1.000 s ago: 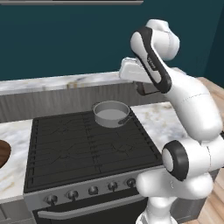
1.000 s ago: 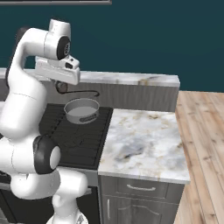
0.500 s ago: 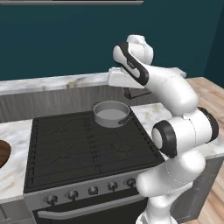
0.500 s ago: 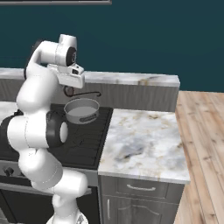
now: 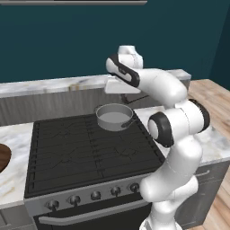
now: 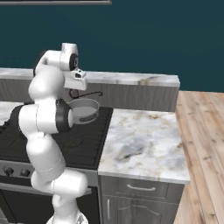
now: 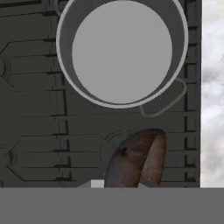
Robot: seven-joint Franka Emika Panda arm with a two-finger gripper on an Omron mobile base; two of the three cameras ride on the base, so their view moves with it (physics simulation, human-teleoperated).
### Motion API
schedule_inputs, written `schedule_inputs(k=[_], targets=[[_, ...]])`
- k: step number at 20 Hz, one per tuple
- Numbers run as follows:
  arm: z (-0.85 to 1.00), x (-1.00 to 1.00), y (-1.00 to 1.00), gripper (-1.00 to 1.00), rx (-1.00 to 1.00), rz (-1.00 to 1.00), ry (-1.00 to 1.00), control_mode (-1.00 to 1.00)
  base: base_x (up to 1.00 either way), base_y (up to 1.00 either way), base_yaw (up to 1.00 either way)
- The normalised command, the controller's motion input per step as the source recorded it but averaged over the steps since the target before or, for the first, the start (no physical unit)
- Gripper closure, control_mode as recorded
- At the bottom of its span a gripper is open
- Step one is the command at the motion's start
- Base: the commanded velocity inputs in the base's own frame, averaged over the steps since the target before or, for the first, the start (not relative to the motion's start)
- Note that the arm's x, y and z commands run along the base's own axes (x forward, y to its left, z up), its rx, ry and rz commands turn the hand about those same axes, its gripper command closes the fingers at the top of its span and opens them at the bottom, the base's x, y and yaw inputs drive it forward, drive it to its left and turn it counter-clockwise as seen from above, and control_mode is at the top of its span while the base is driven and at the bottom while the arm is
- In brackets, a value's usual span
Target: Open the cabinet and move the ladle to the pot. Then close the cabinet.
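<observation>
Above the stove (image 5: pixel 90 152), at about 1 o'clock from the burners' middle in the left base view, hangs the gripper (image 6: pixel 75 89), shut on the ladle (image 7: pixel 136 158). Shows as a brown rounded shape at 6 o'clock in the hand view, the ladle, just short of the pot (image 7: pixel 121 50) and not over its rim. Sits on a back burner, the pot, round, grey, its inside bare, with a loop handle at its 4 o'clock in the hand view. Lies to the right of the stove the marble counter (image 6: pixel 144 142), a pale strip at 3 o'clock in the hand view. Runs behind the pot a grey backsplash ledge (image 5: pixel 54 85). Gives away a thin dark curved handle beside the hand, the right base view; shows some of it below the hand, the left base view.
</observation>
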Motion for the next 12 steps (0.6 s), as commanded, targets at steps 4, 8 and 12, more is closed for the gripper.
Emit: schedule_inputs(k=[4, 8, 12], targets=[[-0.42, 0.58, 0.0, 1.0, 0.0, 0.0, 0.0, -1.0, 0.0, 0.0, 0.0], [-0.41, 0.6, 0.03, 1.0, 0.0, 0.0, 0.0, -1.0, 0.0, 0.0, 0.0], [-0.36, 0.57, 0.05, 1.0, 0.0, 0.0, 0.0, -1.0, 0.0, 0.0, 0.0]])
